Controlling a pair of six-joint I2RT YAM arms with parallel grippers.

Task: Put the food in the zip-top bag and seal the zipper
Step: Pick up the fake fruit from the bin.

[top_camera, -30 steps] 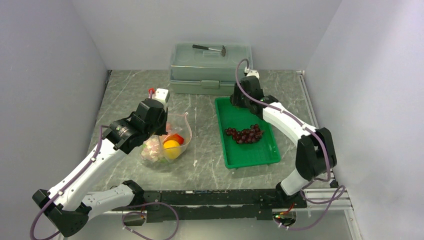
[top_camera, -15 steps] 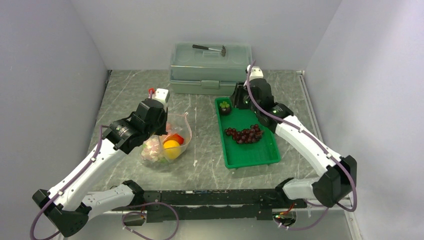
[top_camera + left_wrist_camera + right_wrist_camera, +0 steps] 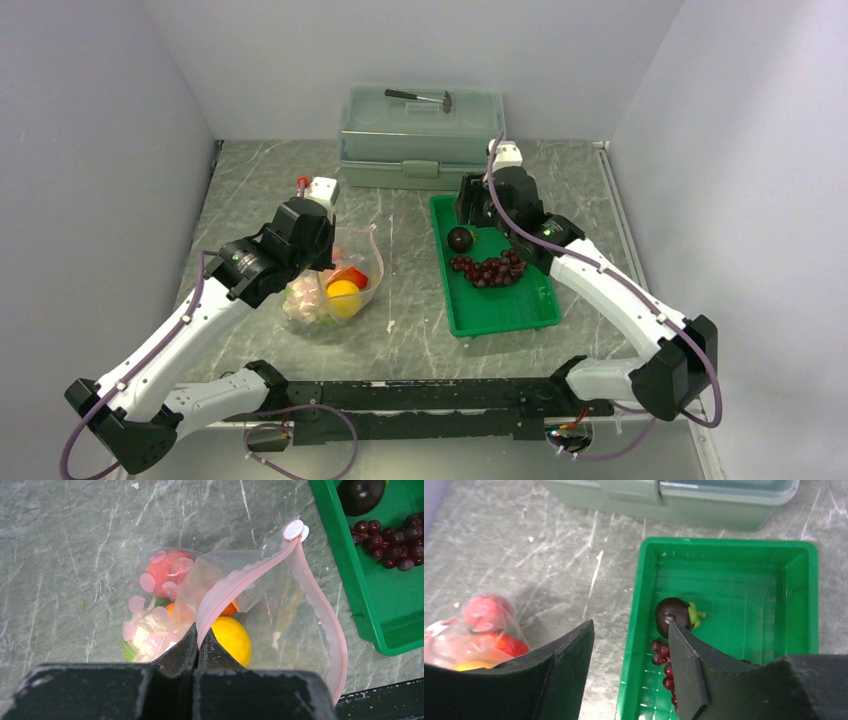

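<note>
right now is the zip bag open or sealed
Open. On the zip-top bag the two pink zipper strips gape apart, joined only at the slider; the left gripper pinches one strip.

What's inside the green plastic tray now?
A dark round fruit with a green stem cap and a bunch of dark red grapes lie in the green plastic tray. In the right wrist view, the right hand covers part of the grapes.

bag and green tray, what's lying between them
Nothing but bare table lies between the bag and the tray. The top view shows the stretch, and the left wrist view shows it too.
</note>
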